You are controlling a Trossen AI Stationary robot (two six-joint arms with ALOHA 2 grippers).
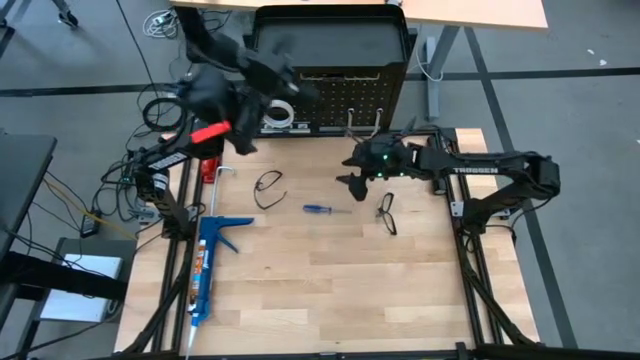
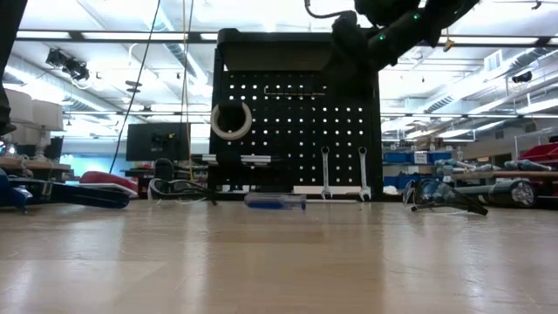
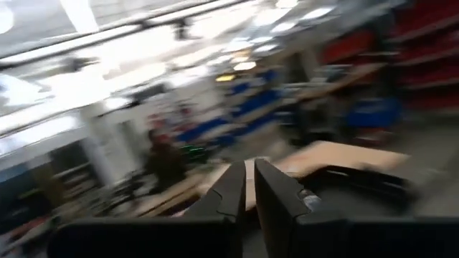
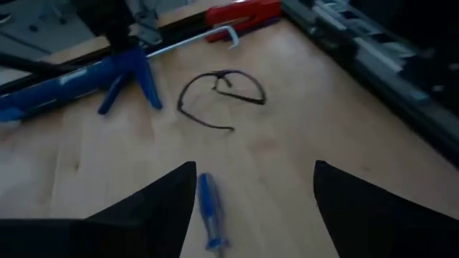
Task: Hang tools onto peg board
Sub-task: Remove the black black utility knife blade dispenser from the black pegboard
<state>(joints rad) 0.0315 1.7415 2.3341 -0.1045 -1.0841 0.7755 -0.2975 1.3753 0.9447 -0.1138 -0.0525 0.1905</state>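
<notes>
Right gripper (image 1: 362, 168), fingers spread and empty, hovers in front of the peg board (image 1: 345, 95); the blue-handled screwdriver (image 1: 318, 209) lies on the table just below and slightly toward the left arm, its long axis across the table, parallel to the board. Left gripper (image 3: 247, 188), nearly closed on nothing, is raised well away by the board's left corner, so the right arm is nearer. Only the right wrist view shows the screwdriver lying between the fingers; the high and low views show the two wrenches (image 2: 343, 173) and tape roll (image 2: 231, 121) already hung.
</notes>
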